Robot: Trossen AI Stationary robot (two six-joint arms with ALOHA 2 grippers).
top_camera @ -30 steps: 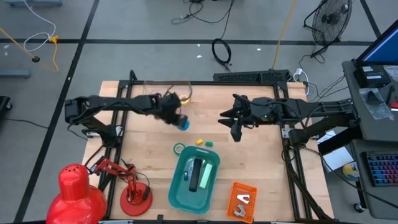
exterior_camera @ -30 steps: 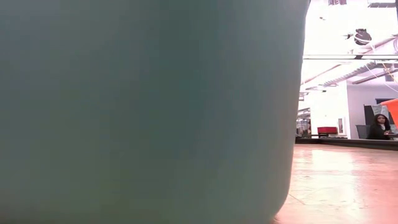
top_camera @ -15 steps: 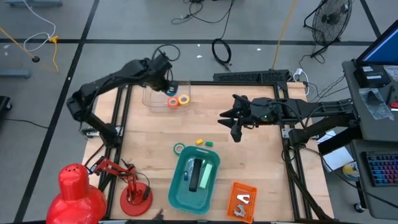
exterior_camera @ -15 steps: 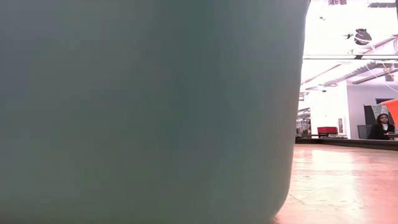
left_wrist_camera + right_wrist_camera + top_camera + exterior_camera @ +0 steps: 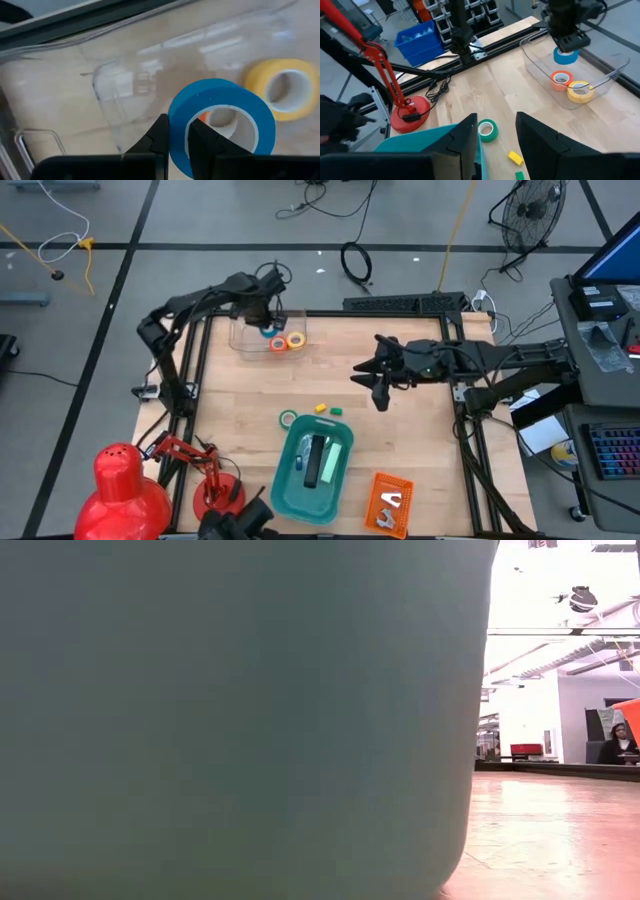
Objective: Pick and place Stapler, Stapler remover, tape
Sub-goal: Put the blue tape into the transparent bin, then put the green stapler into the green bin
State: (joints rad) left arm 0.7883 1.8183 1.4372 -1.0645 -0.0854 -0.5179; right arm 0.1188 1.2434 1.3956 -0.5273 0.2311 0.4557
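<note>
Blue tape (image 5: 220, 125), clamped in left tool (image 5: 176, 131), now carried from mid-bench to above clear tray (image 5: 600, 87) at far left; release next. Right tool (image 5: 495, 131) idle, part-open.

L gripper (image 5: 268, 321) over clear bin (image 5: 245, 340) w/ orange (image 5: 278, 344), yellow tape (image 5: 296, 339), R gripper (image 5: 378, 388) mid-table

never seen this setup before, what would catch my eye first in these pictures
Most striking is the left claw at the table's far edge, pinching a blue ring-shaped roll of tape over a clear plastic tray that already holds an orange roll of tape and a yellow roll of tape. Next, the big teal plastic bin near the front edge, with a green roll of tape lying on the wood beside it. The right claw hangs open mid-table.
</note>
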